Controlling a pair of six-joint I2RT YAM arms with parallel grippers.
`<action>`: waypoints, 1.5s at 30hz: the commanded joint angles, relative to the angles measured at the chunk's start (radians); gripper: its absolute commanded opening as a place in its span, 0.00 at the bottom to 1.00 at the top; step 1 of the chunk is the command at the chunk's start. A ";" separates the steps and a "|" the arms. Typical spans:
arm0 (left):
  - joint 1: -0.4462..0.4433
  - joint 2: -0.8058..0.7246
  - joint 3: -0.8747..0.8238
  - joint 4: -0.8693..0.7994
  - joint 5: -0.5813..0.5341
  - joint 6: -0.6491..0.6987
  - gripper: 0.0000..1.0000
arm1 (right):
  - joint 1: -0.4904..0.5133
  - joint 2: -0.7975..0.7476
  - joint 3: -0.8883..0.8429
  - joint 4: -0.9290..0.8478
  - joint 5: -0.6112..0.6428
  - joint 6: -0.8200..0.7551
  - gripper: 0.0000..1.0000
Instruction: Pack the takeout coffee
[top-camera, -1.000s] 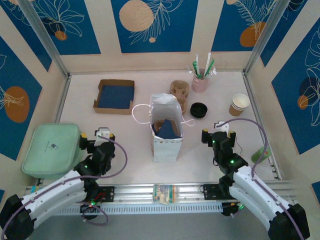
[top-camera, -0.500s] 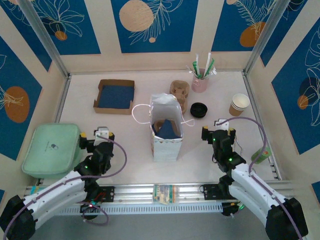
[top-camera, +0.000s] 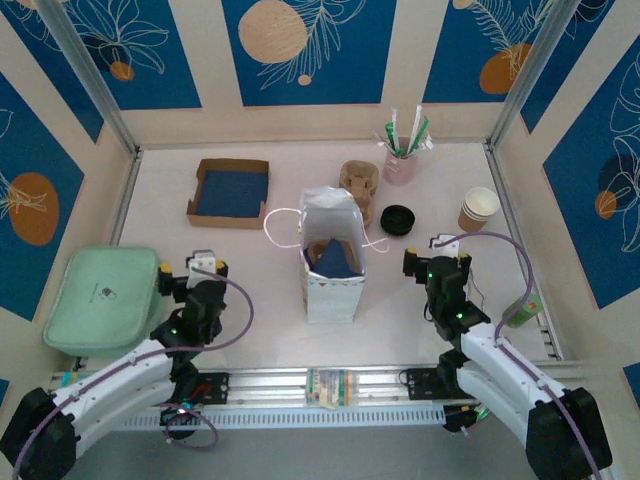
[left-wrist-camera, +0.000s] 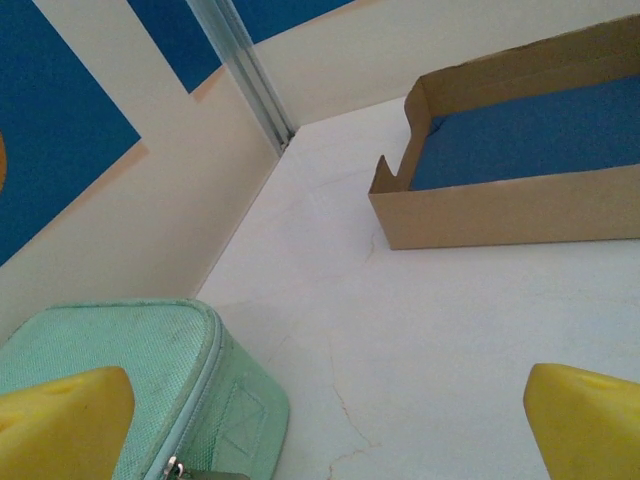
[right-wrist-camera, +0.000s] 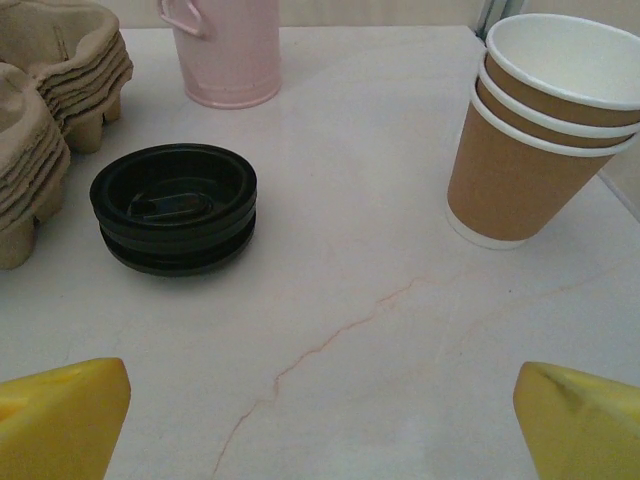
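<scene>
Widely spread and empty, left fingers (left-wrist-camera: 60, 425) and right fingers (right-wrist-camera: 60, 415).

Bright, even light from above washes my pale marbled desk (top-camera: 275, 285). The squat stack of black plastic lids (right-wrist-camera: 175, 205) throws only a faint, soft shadow. At the lower corners, the yellow fingertips (right-wrist-camera: 60, 415) of my right claw (right-wrist-camera: 320, 425) are blurred, out of focus.

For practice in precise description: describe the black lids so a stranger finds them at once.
Find the white paper bag mid-table. Right of its far end, between the pulp cup carriers and the stacked tan cups, lie the black lids: the only low, round, black thing.
</scene>
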 joint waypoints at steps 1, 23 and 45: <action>0.021 0.023 -0.011 0.083 0.025 0.019 1.00 | -0.012 0.008 -0.013 0.073 -0.010 -0.006 0.99; 0.110 0.125 -0.012 0.215 0.100 0.019 1.00 | -0.066 0.166 0.007 0.238 -0.060 -0.026 0.99; 0.173 0.226 -0.017 0.368 0.159 0.025 1.00 | -0.113 0.335 0.030 0.436 -0.107 -0.087 0.99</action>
